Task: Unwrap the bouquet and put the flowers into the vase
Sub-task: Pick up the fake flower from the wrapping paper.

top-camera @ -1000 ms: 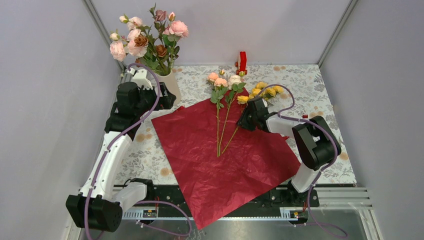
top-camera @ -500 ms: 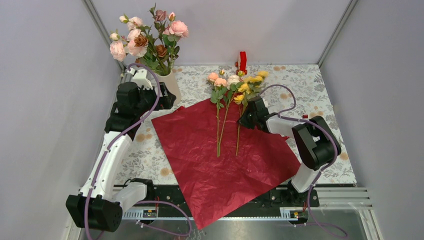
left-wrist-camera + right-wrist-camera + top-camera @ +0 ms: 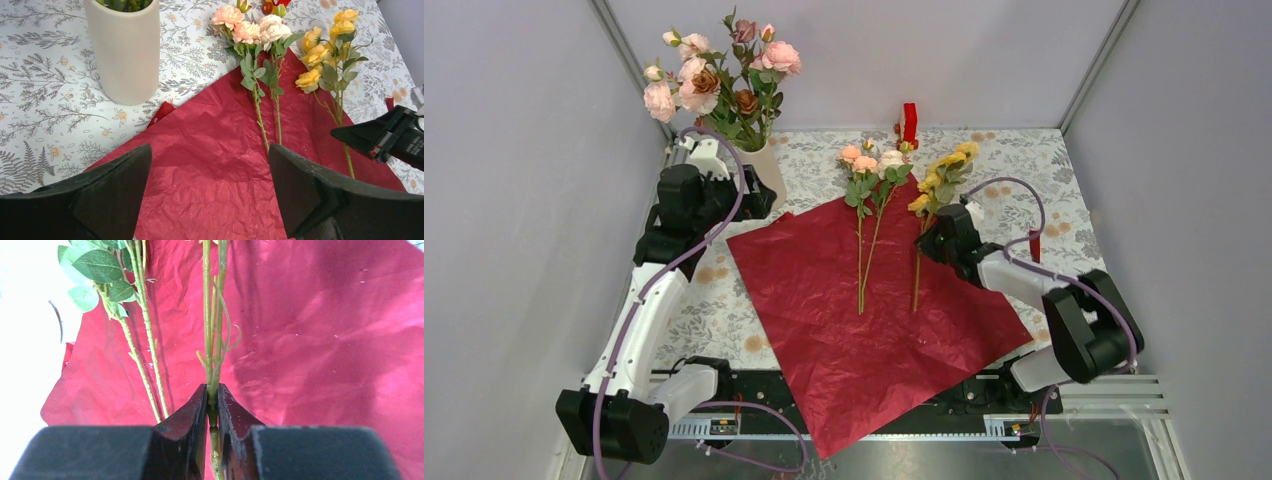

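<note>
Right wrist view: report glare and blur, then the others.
Right wrist view: left edge blown out white beyond the crinkled dark red wrapping paper; near jaws soft, thin green stem sharp. Left wrist view: even light, no glare. Top external view: sharp.

Red paper point(image 3: 210, 165), cream vase point(image 3: 122, 55), yellow flowers point(image 3: 320, 50), possibly brown bloom point(image 3: 746, 101)

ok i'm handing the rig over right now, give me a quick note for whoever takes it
Left gripper: open, holding nothing, near the vase.
Right gripper: shut on the yellow flower stem, over the wrapping paper.
Done: paper is spread flat; several flowers stand in the vase.
Left: yellow stem into the vase, then the two peach-pink stems lying on the paper.
</note>
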